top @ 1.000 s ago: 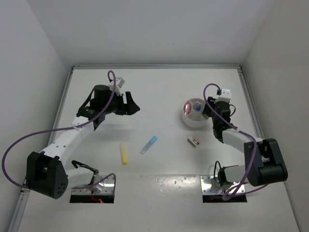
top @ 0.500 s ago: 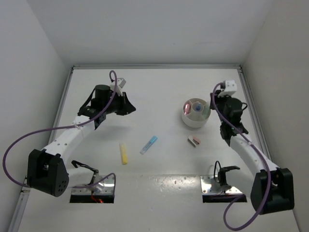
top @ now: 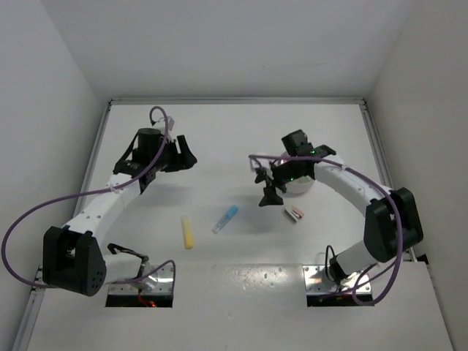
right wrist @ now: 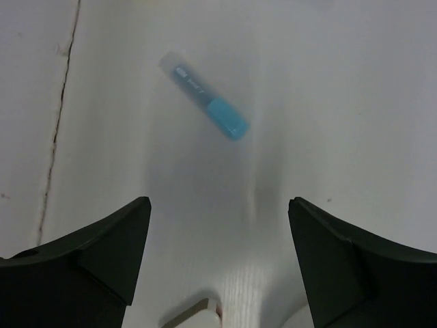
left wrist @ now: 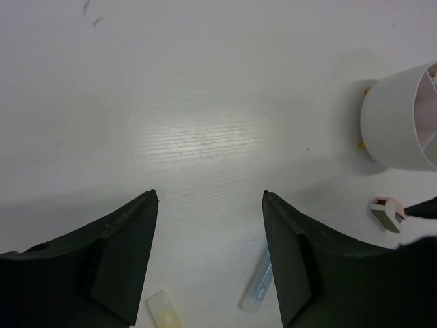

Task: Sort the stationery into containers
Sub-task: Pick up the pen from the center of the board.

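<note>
A clear blue-capped bottle (top: 225, 219) lies mid-table, with a yellow stick (top: 188, 231) to its left and a small brown-pink block (top: 294, 213) to its right. The round white divided dish (top: 297, 189) stands at the right, mostly hidden under my right arm. My right gripper (top: 267, 186) is open and empty, just left of the dish, above the table between bottle and block. The right wrist view shows the bottle (right wrist: 203, 104) ahead and the block (right wrist: 194, 316) at the bottom edge. My left gripper (top: 183, 155) is open and empty at the far left, well away from the items.
The left wrist view shows the dish (left wrist: 403, 119), the block (left wrist: 388, 212), the bottle (left wrist: 258, 287) and the yellow stick (left wrist: 164, 311) beyond my open gripper (left wrist: 210, 198). White walls enclose the table on three sides. A seam runs along the table's left in the right wrist view.
My right arm has swung from the dish's right side across it to its left, the gripper now well above the table near the block. My left gripper has drawn back slightly to the left.
</note>
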Controlling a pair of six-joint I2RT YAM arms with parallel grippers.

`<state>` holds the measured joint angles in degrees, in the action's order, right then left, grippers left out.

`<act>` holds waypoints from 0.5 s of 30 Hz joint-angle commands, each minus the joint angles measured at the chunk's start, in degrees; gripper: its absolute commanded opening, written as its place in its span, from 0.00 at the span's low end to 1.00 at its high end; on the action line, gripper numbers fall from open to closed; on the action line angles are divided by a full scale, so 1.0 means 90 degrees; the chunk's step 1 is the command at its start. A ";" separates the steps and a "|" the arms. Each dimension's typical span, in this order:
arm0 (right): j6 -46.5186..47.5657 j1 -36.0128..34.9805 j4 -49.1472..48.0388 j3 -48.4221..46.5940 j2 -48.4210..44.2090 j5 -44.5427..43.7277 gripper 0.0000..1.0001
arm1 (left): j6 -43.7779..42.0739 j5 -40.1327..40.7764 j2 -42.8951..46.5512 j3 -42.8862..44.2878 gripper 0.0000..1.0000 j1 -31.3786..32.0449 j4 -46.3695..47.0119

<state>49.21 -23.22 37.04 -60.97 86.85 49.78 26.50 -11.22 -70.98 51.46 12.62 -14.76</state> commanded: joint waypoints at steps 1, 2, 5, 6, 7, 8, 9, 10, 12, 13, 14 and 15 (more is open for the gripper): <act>0.1483 -0.0553 -0.0361 0.0270 -0.0216 -0.0304 0.82 | 0.0170 0.0494 0.0337 -0.0053 0.67 -0.0074 0.0039; 0.1640 -0.0651 -0.0578 0.0338 -0.0216 -0.0674 0.82 | 0.0306 0.0495 0.0338 -0.0112 0.54 -0.0074 0.0039; 0.2723 -0.0954 -0.0648 0.0184 0.0163 -0.1067 0.77 | 0.0307 0.1049 0.0406 -0.0171 0.10 -0.0074 -0.0368; 0.3016 -0.0955 -0.0465 -0.0088 0.0319 -0.1068 0.75 | 0.0365 0.1371 0.0406 -0.0103 0.10 -0.0074 -0.0526; 0.3589 -0.1139 -0.0289 -0.0245 0.0485 -0.1068 0.71 | 0.0366 0.2138 0.0406 -0.0103 0.13 -0.0016 -0.0653; 0.3672 -0.1237 -0.0026 -0.0411 0.0816 -0.1145 0.70 | 0.0482 0.2513 0.0464 -0.0103 0.17 -0.0016 -0.0770; 0.3731 -0.1335 0.0073 -0.0732 0.0983 -0.1146 0.68 | 0.0696 0.2826 0.0465 -0.0006 0.22 -0.0016 -0.1004; 0.3857 -0.1558 0.0181 -0.0880 0.1149 -0.1146 0.64 | 0.0698 0.3100 0.0465 0.0082 0.26 -0.0016 -0.1074; 0.3917 -0.1803 0.0347 -0.1174 0.1608 -0.1302 0.61 | 0.0698 0.3103 0.0465 0.0083 0.31 -0.0016 -0.1074; 0.3985 -0.2027 0.0348 -0.1242 0.1755 -0.1380 0.59 | 0.0698 0.3103 0.0465 0.0083 0.31 -0.0016 -0.1074; 0.4043 -0.2135 0.0435 -0.1369 0.1882 -0.1448 0.58 | 0.0698 0.3103 0.0465 0.0141 0.33 -0.0016 -0.1074; 0.4044 -0.2223 0.0513 -0.1428 0.2106 -0.1449 0.57 | 0.0698 0.3103 0.0465 0.0141 0.33 -0.0016 -0.1074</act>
<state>80.18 -40.23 38.11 -70.96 103.07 36.99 31.77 12.23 -68.45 50.72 12.49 -23.49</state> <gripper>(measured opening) 0.579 0.324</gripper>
